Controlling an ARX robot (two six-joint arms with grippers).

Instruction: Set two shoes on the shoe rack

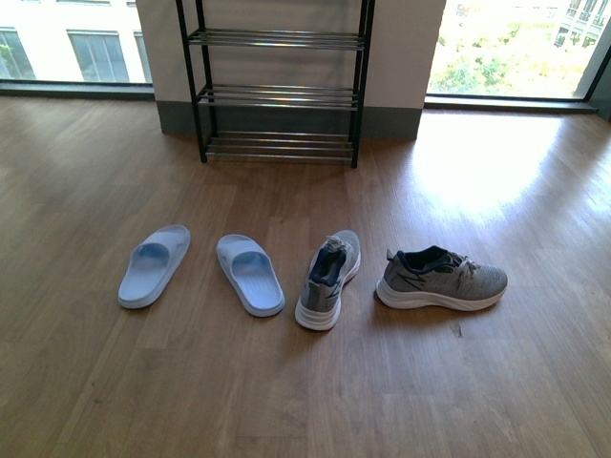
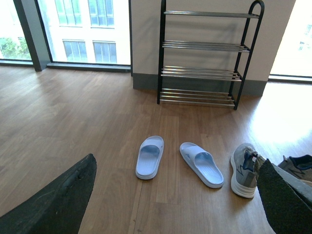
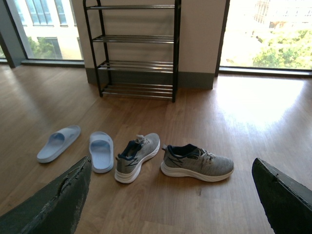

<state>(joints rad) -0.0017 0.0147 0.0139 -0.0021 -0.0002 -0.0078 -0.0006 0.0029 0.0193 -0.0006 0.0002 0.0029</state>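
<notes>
Two grey knit sneakers with white soles lie on the wooden floor. One shoe (image 1: 328, 277) (image 3: 136, 156) (image 2: 245, 168) points its toe toward the rack. The other shoe (image 1: 441, 280) (image 3: 197, 162) lies sideways, toe to the right. The shoe rack (image 1: 277, 81) (image 2: 202, 56) (image 3: 132, 48) with black posts and chrome rod shelves stands against the far wall, its shelves bare. Neither arm shows in the front view. My left gripper (image 2: 180, 200) is open, high above the floor. My right gripper (image 3: 170, 197) is open too, above the floor in front of the sneakers.
Two pale blue slides (image 1: 153, 264) (image 1: 250, 274) lie left of the sneakers. Large windows (image 1: 516, 43) flank the wall behind the rack. Sun glare falls on the floor (image 1: 477, 162) at the right.
</notes>
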